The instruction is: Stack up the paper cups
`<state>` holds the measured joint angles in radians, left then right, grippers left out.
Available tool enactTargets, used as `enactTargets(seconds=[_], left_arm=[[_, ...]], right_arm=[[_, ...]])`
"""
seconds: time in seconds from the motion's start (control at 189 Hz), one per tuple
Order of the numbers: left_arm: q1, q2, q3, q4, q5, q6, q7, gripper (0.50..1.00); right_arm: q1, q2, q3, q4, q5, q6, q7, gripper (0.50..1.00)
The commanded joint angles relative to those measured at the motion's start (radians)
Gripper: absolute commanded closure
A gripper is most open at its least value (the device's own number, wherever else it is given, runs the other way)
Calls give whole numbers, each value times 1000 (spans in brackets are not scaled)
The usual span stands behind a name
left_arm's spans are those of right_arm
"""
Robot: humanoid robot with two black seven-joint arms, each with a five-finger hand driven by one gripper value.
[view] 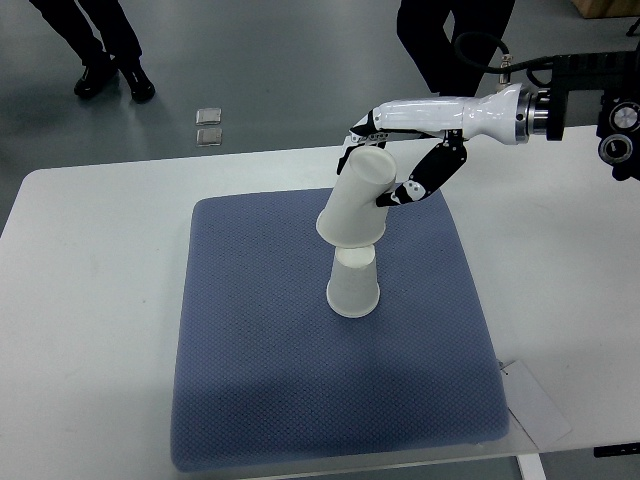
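Observation:
A white paper cup [354, 284] stands upside down near the middle of the blue mat [260, 380]. Above it, a second white paper cup [358, 200] is held mouth-down and tilted, its rim right over the top of the standing cup. My right hand [392, 165] comes in from the right edge and is shut on the tilted cup, with black-and-white fingers [418, 184] wrapped around its upper part. Whether the two cups touch is unclear. The left arm does not show.
The blue mat lies on a white table [90, 300]. A sheet of paper [540, 405] sits at the mat's near right corner. Beyond the table's far edge stand two people's legs [105, 50] and two small silver objects [209, 126] on the floor.

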<state>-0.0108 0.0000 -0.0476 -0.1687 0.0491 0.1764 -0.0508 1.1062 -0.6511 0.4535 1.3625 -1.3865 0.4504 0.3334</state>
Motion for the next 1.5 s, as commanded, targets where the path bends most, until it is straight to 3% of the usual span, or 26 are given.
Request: enactTargets(seconds=[0.0,0.587,1.274,1.496], left_arm=[[0,0,0,0,0,0,0,500],[0,0,0,0,0,0,0,500],[0,0,0,0,0,0,0,500],[0,0,0,0,0,0,0,500]], right_arm=[[-2,8,-16,0,-31,-1,-1,1000],[-2,10,-64,1,-55,-7,-2,1000],[-9,62,-72,-2,-55,-22,-47,1000],[-8,62,-116,-3,-55,-59,-47,1000]])
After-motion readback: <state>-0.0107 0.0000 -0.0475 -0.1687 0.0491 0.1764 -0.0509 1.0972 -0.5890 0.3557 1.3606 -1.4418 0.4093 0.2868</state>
